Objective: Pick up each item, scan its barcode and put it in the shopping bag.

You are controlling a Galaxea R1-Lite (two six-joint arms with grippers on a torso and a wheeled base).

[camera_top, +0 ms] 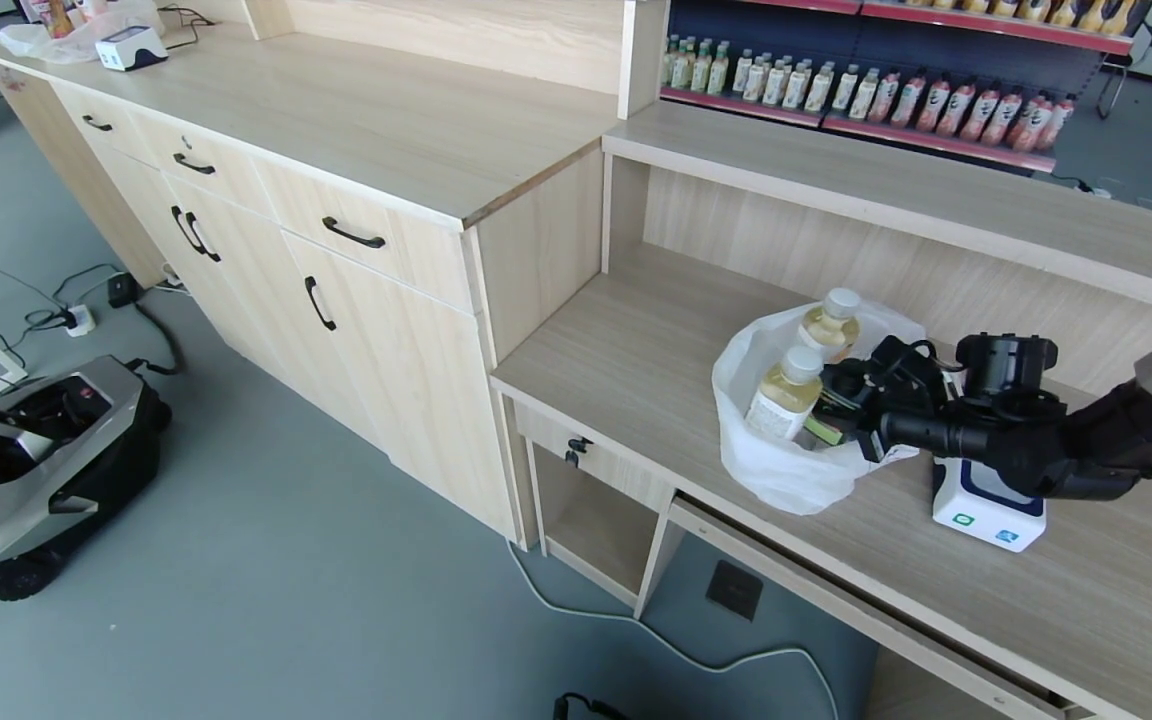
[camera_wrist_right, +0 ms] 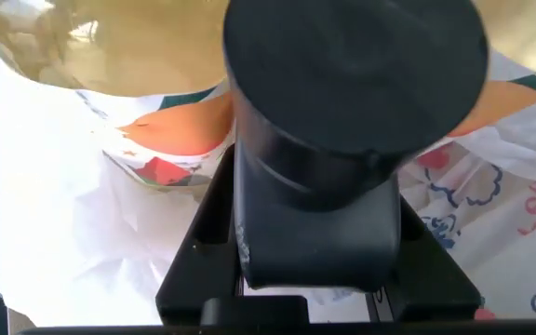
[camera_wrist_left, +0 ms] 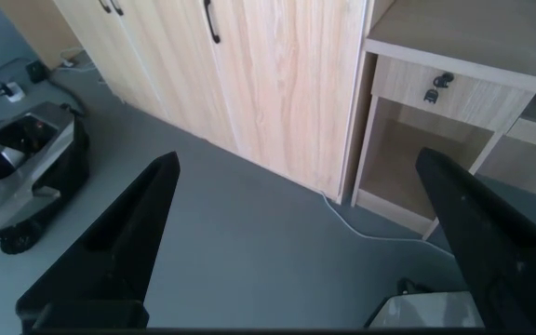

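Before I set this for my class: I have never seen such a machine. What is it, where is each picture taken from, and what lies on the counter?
It is a wheeled robot with two clawed arms. The large picture comes from a camera on its head, looking down at a wooden counter. On it stands a white shopping bag with two drink bottles inside, and beside it a small white box, likely the scanner. The right claw is at the bag's mouth; whether it grips anything I cannot tell. The other two pictures come from cameras on the wrists. The left claw hangs open and empty above the floor.
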